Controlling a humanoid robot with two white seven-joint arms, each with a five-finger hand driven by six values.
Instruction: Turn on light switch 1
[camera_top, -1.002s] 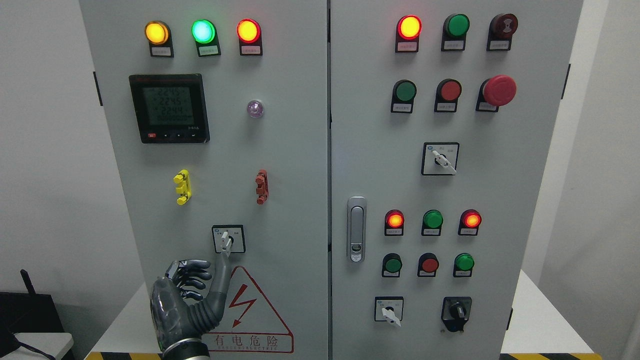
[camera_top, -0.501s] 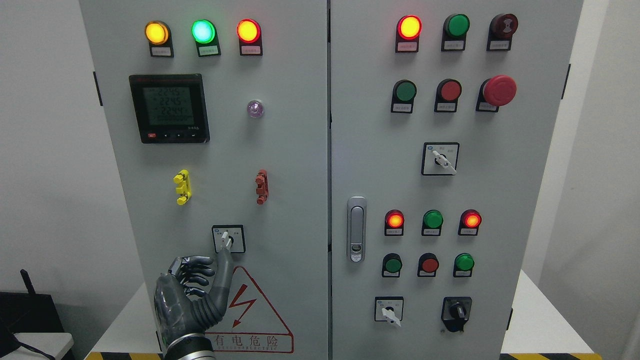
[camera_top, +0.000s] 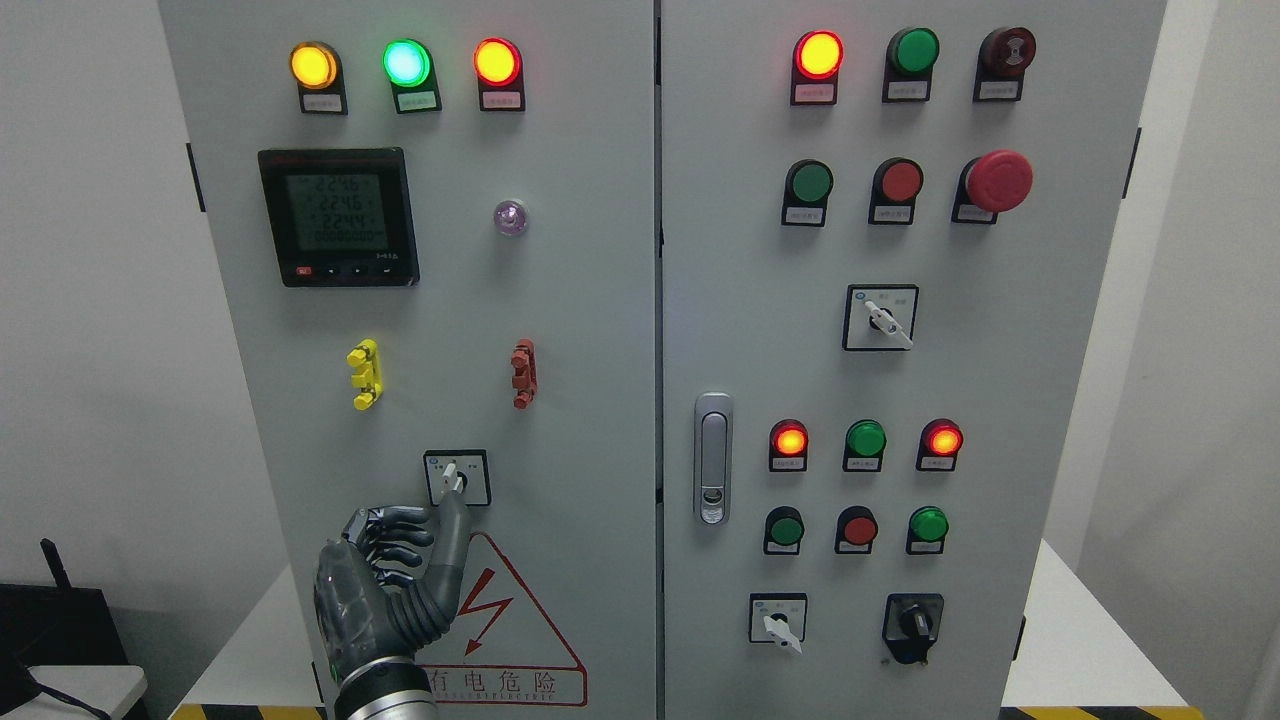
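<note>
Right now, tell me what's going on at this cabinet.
The robot's left hand reaches up the left door of the electrical cabinet, one finger extended to the lower end of the white rotary selector switch, the others curled. The switch's lever points roughly upright. The right hand is out of view.

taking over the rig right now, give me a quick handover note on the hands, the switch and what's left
Left hand: raised at the lower left door, fingers curled, one digit stretched up with its tip at the bottom of the switch. It holds nothing.
Right hand: out of view.
Switch: rotary selector on the left door, above the warning triangle; its white handle stands about upright.
Done: the hand has reached the switch.
Left: turn the handle. Whether a light comes on cannot be judged yet.
</note>
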